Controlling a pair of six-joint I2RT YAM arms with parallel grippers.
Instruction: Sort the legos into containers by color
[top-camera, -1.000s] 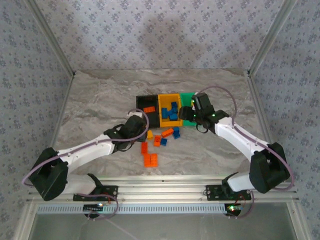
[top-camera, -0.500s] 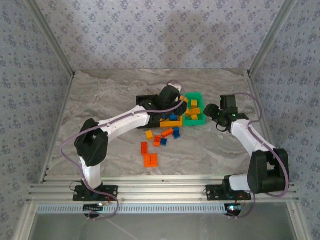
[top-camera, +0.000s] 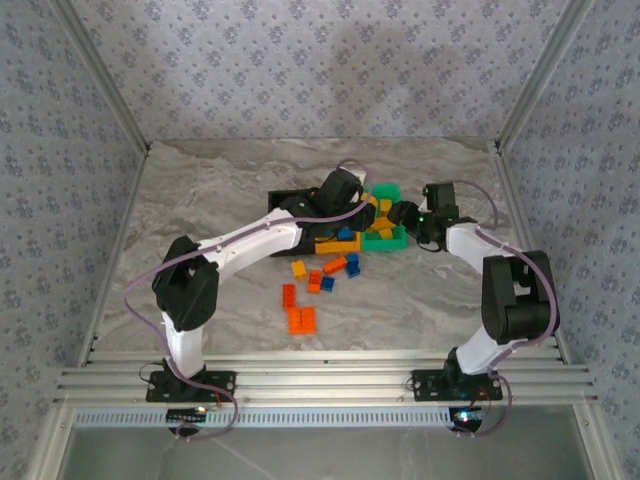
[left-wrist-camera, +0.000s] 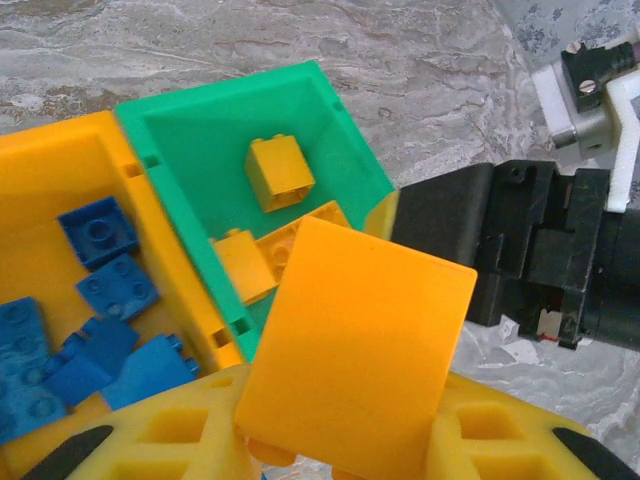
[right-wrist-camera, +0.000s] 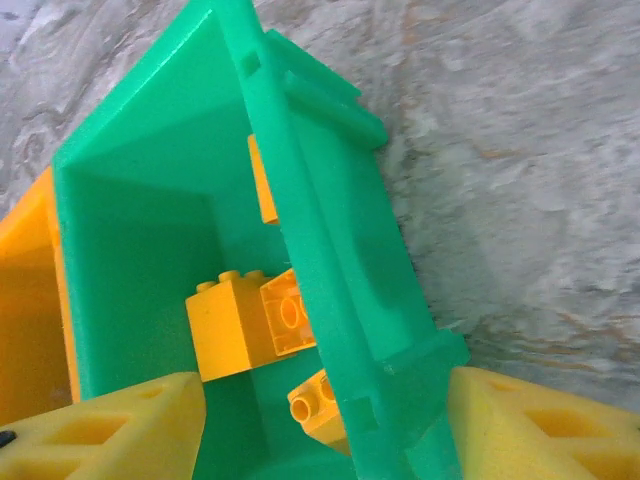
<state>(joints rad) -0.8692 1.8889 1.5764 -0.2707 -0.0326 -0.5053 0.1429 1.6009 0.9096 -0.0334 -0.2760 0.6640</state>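
Note:
My left gripper (left-wrist-camera: 345, 440) is shut on a large yellow-orange lego (left-wrist-camera: 360, 350), held above the near corner of the green bin (left-wrist-camera: 190, 130). Several yellow legos (left-wrist-camera: 278, 172) lie in that bin. Blue legos (left-wrist-camera: 100, 235) fill the yellow-orange bin (left-wrist-camera: 50, 165) beside it. My right gripper (right-wrist-camera: 325, 430) is open and straddles the green bin's side wall (right-wrist-camera: 330, 200), one finger inside and one outside, with yellow legos (right-wrist-camera: 225, 325) just inside. From above, the left gripper (top-camera: 350, 203) and right gripper (top-camera: 403, 215) meet at the green bin (top-camera: 385, 238).
Loose orange-red legos (top-camera: 300, 320), a yellow one (top-camera: 298, 268) and blue ones (top-camera: 352, 265) lie on the marble table in front of the bins. The black bin (top-camera: 285, 203) is at the row's left end. The right gripper's black body (left-wrist-camera: 520, 240) sits close beside my left gripper.
The left arm swung from the loose legos up to the bins with the yellow lego. The right gripper pulled away to the right, then came back onto the green bin's wall.

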